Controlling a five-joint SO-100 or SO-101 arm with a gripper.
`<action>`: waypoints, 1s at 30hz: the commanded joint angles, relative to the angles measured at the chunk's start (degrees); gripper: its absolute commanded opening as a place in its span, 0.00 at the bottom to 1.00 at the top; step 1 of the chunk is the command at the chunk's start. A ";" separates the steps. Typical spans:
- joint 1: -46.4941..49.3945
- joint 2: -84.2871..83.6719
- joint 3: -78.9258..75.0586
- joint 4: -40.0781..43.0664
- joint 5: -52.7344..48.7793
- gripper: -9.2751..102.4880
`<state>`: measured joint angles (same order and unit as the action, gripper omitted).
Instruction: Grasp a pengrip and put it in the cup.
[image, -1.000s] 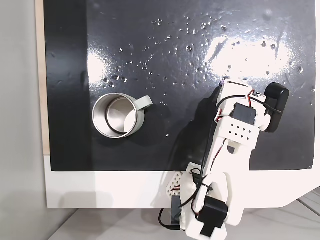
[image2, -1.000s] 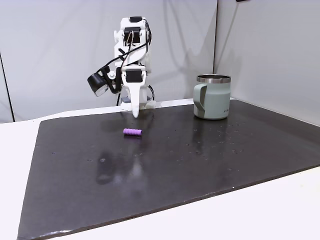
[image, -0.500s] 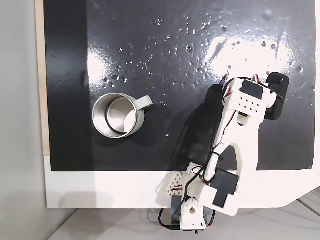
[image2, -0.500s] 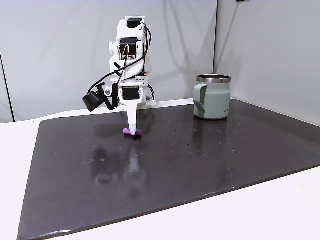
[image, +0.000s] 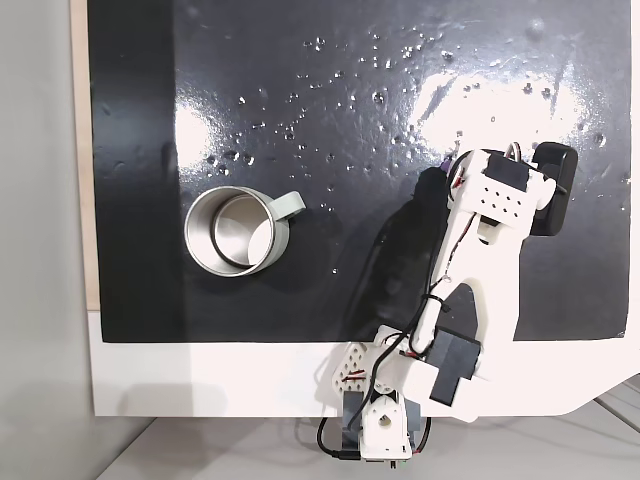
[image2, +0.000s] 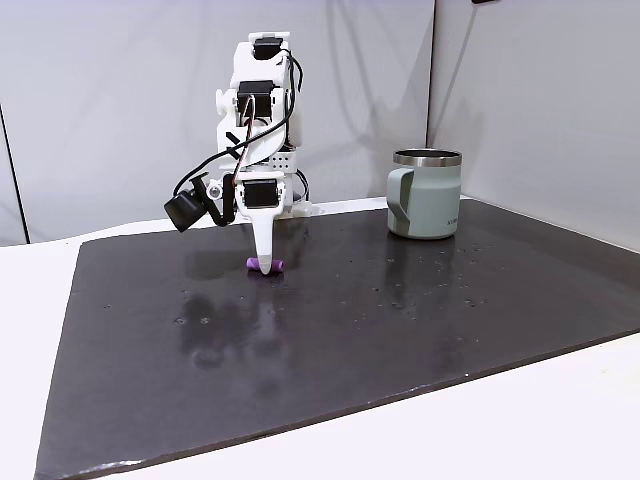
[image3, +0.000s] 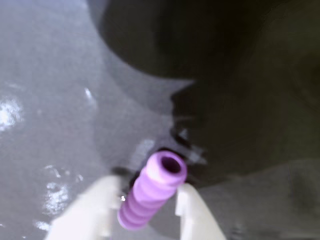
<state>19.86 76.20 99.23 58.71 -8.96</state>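
Observation:
The light-purple ribbed pengrip (image3: 152, 190) lies on the black mat between my two white fingers, which stand open on either side of it. My gripper (image3: 148, 186) is still closing around the pengrip and points straight down at the mat (image2: 263, 266). In the side fixed view the pengrip (image2: 276, 265) peeks out on both sides of the fingertip. From above, the arm covers nearly all of it, leaving a purple sliver (image: 443, 163). The steel cup (image: 203, 262) with its pale handle stands upright far to the left in the top fixed view, and to the right in the side view (image2: 425, 200).
The black mat (image2: 400, 320) covers most of the white table (image2: 560, 420). Glare and small specks mark its far part. My arm's base (image: 385, 425) sits at the mat's near edge. A grey wall stands behind the cup.
The arm came down onto the pengrip. In the last half second it sank slightly, with the fingers now around the pengrip.

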 joint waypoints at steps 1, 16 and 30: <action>-0.18 0.18 -1.58 0.00 -0.09 0.16; -4.22 16.35 -1.32 9.93 3.16 0.08; -30.23 42.36 -9.32 30.41 12.30 0.08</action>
<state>-3.52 113.47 94.04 87.80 1.58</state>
